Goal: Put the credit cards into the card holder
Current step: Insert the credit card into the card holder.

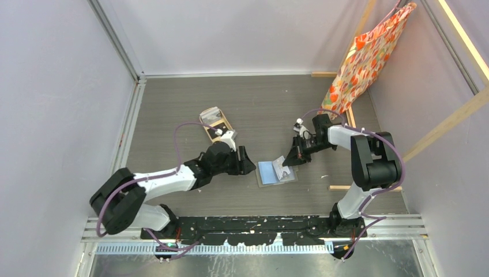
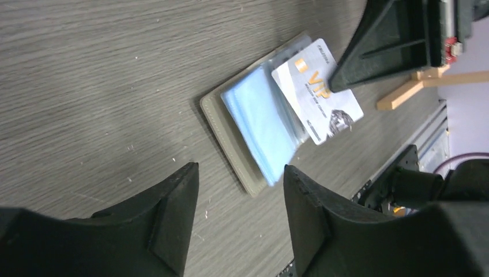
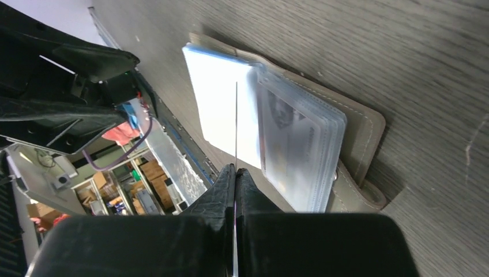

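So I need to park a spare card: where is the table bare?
Bare table along the far wall between tray and bag, and near, between wallet and arm bases. Crowded at the wallet: left gripper and right gripper, pinching a card, flank it.

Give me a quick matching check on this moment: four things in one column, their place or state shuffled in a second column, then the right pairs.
Things:
1. card holder
2. white card
3. left gripper
4. patterned bag

Place or state:
A. hangs at the far right of the table
B. pinched in the shut right gripper, above the sleeves
C. lies open, clear sleeves facing up
D. open, holding nothing

Pairs: 1-C; 2-B; 3-D; 4-A
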Action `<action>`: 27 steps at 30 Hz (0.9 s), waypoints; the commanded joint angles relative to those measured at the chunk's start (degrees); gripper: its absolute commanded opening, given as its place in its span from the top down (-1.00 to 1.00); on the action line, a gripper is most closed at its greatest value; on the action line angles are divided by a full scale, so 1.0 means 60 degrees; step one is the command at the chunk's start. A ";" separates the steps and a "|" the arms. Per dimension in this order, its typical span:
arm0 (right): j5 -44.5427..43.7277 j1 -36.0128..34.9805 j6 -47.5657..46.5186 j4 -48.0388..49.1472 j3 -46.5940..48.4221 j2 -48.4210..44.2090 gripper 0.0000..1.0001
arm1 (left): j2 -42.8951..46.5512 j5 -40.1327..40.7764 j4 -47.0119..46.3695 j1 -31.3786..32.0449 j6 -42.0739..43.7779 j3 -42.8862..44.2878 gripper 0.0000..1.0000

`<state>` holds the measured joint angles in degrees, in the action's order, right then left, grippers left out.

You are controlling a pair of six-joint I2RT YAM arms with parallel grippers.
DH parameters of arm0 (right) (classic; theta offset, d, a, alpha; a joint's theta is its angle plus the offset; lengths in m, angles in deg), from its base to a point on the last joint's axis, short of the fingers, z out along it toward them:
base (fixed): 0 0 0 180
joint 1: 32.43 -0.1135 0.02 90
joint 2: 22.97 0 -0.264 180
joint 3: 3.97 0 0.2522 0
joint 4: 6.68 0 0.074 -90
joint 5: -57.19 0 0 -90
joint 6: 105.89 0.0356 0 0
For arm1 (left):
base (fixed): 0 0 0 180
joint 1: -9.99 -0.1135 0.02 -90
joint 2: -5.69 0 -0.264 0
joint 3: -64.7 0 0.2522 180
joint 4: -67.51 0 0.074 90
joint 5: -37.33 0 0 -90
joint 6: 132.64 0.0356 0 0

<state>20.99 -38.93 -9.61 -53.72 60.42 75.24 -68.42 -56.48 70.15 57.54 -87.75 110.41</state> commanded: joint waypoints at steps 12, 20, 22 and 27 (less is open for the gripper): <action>-0.1166 -0.0211 0.0332 -0.0049 0.0363 -0.0181 0.98 | -0.2825 -0.0214 -0.2541 0.0438 -0.2034 0.0743 -0.08; -0.0832 -0.0496 0.0076 -0.0178 0.0518 0.0092 0.98 | -0.3182 0.0054 -0.1096 0.0503 -0.2047 0.1213 0.43; -0.0847 -0.0518 -0.0004 -0.0224 0.0560 0.0145 0.98 | -0.3227 0.0237 -0.0588 0.0527 -0.2031 0.1352 0.44; -0.1120 -0.0548 -0.0614 -0.0576 0.0855 0.0187 0.98 | -0.3470 0.0503 0.0755 0.0527 -0.2179 0.1834 0.54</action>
<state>14.96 -41.73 -9.48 -54.90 62.56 76.20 -88.00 -55.92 67.29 60.50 -99.81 118.36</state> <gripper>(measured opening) 0.023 0.250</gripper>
